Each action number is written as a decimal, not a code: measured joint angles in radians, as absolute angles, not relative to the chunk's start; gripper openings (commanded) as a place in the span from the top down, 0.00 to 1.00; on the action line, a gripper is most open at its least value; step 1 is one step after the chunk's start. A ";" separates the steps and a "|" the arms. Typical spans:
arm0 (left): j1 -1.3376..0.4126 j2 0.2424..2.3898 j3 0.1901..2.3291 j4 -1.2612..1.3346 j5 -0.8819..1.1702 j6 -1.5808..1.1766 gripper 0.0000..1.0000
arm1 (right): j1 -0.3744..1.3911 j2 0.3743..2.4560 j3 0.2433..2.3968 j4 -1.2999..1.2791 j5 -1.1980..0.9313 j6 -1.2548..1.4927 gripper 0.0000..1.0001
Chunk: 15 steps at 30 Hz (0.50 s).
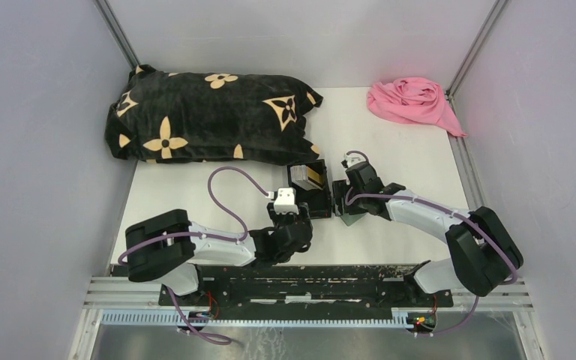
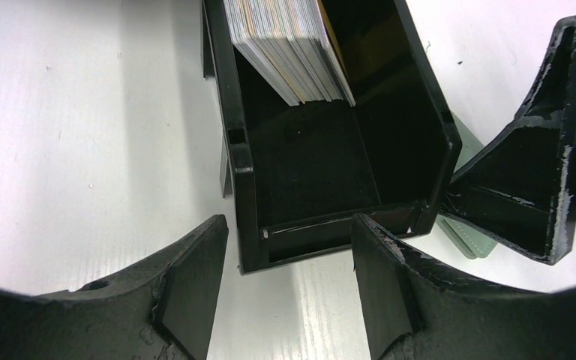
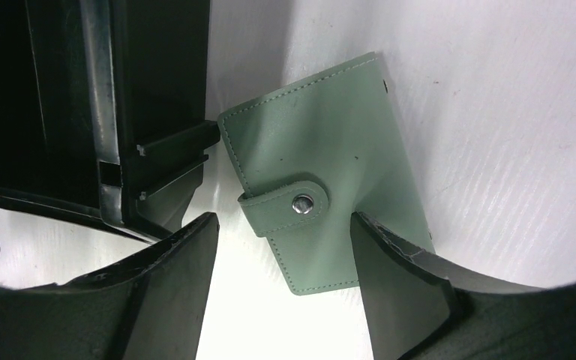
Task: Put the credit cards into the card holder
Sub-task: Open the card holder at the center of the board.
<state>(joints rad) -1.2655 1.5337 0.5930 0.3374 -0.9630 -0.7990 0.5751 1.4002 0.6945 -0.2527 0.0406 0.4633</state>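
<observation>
Where our left claw point(image 2: 287, 238) hangs at the near end of the black box point(image 2: 309, 176), its jaws stand apart and grip nothing. White counter point(image 2: 82, 150) shows between its left finger point(image 2: 191, 289) and the box's near corner. Its other finger point(image 2: 386, 289) overlaps the box's near wall in the wrist view, and we cannot tell whether it touches.

Inside the box the credit cards point(image 2: 285, 45) stand on edge as a stack at the far end, and the near part of the box floor is bare. Our right claw point(image 3: 283, 225) sits just right of the box, jaws apart, over the card holder point(image 3: 322, 172).

That holder lies flat on the counter, folded shut with its tab snapped, one corner close to the box's outer wall. A strip of counter separates it from one finger point(image 3: 169, 292). The other finger point(image 3: 401, 292) covers its long edge, and we cannot judge contact there.

Just beyond the box's far end lies a black pillow point(image 1: 210, 116) patterned with tan flowers. Well to the right of the box and farther back, a pink cloth point(image 1: 412, 101) is bunched in the corner. Bare counter shows left of the box and between the box and the cloth.
</observation>
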 measured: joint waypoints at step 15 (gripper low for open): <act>-1.266 1.553 0.593 0.333 -0.969 -0.800 0.32 | 0.575 1.475 0.756 -0.255 -0.005 0.390 0.32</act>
<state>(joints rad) -1.2655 1.5532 0.5930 0.3332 -0.9688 -0.7998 0.5751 1.4754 0.7559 -0.2550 -0.0051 0.3897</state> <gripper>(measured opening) 0.687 0.687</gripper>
